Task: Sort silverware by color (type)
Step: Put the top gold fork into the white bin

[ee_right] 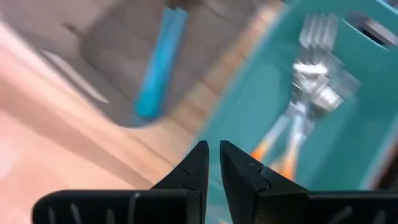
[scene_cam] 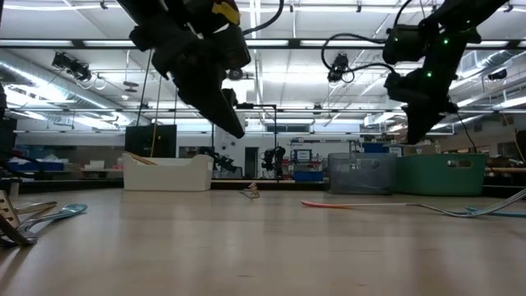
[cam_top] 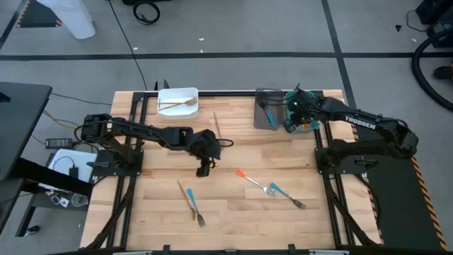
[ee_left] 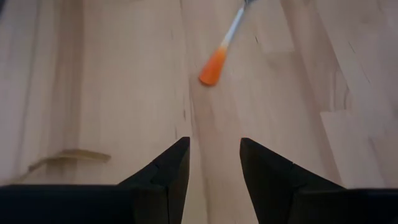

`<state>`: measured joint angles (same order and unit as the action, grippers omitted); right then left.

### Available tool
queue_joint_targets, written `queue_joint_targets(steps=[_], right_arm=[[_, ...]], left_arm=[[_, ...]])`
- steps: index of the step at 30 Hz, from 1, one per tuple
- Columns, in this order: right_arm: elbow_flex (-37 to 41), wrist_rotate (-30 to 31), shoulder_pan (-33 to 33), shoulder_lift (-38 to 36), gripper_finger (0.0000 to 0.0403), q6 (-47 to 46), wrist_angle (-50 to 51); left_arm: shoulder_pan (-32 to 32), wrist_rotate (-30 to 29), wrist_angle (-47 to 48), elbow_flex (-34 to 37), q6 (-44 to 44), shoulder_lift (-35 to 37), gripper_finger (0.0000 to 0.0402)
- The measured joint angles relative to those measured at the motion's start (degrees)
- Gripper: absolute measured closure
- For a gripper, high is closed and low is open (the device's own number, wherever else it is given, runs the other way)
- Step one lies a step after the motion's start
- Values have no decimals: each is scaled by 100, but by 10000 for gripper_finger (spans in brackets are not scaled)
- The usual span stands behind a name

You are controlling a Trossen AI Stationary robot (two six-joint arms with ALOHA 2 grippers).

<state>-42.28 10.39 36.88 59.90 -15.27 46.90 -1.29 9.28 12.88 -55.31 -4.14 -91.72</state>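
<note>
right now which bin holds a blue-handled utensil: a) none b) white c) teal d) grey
d: the blue-handled utensil lies inside the grey bin, and the right wrist view shows the same blue handle there, beside the teal bin holding orange-handled forks.

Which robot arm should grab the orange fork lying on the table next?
Probably the left. Its open tool hangs close to the orange fork, whose handle shows just ahead in its wrist view. The right tool is far back by the teal bin.
</note>
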Motion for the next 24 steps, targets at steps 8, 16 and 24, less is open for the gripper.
queue_joint_targets(steps=[8,16,24], right_arm=[[0,-604,-713,0,355,78,-857],[0,109,-1623,0,355,293,-2172],[0,-100,-2372,0,355,639,-3240]], left_arm=[[273,0,1148,0,-235,0,251],[659,-2,1928,0,-866,0,251],[1044,-5,2366,0,-1455,0,251]])
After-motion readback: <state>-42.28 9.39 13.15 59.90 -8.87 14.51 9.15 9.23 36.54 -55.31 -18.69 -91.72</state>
